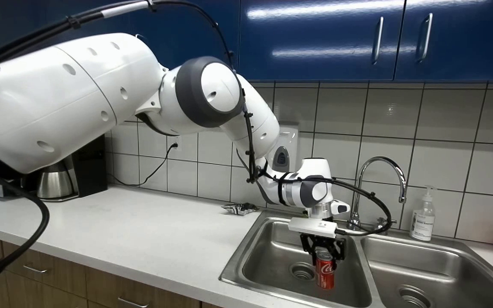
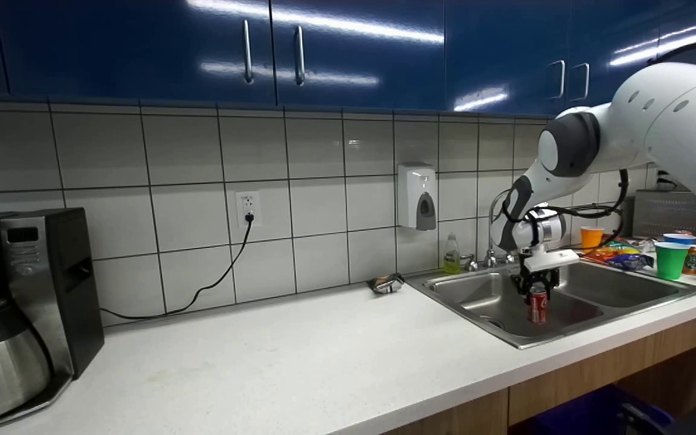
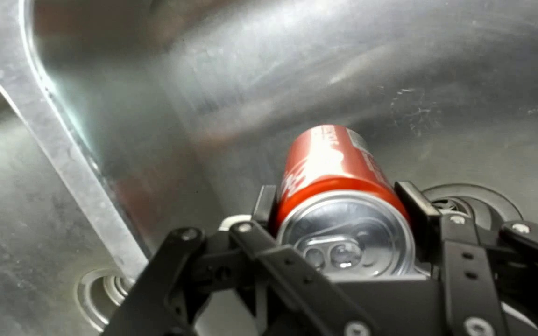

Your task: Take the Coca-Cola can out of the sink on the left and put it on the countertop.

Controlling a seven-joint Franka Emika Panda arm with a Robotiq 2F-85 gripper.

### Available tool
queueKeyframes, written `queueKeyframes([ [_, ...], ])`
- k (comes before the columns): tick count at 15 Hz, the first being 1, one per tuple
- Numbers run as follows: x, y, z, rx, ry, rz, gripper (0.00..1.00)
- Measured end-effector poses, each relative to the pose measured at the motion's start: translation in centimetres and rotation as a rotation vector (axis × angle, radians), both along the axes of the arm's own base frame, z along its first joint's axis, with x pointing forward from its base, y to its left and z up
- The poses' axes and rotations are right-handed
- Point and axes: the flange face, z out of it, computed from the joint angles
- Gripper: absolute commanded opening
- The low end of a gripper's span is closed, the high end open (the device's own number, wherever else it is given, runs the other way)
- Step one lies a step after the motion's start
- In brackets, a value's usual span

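Clasping the Coca-Cola can [image 3: 332,161] near its top, the gripper [image 3: 339,205] is resting a finger [image 3: 264,205] against either side. The wrist view is showing the lid [image 3: 346,238] broadly, while both exterior views are showing the can upright inside the left basin [image 1: 268,256] of the sink [image 1: 242,259], near a drain [image 1: 302,270]; whether its base is touching the bottom, I cannot tell. By the back edge of the counter [image 2: 251,362], a crumpled packet [image 2: 386,283] is lying just beside the sink's corner, and a coffee maker [image 2: 28,266] is standing well apart from it. An exterior view is showing a pump bottle [image 1: 423,222] at that edge, right of the faucet [image 1: 402,194]. In an exterior view, a bottle of yellow-green liquid [image 2: 451,260] is standing left of the faucet, and a green cup [image 2: 670,261] is sitting beyond the sink.
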Motion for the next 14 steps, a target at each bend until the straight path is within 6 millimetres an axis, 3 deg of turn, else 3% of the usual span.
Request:
queueKeyframes([
  [6, 0.1, 1.0, 3.8, -0.006, -0.024, 0.009, 0.40],
  [14, -2.0, 4.7, 7.9, 0.011, -0.005, 0.047, 0.40],
])
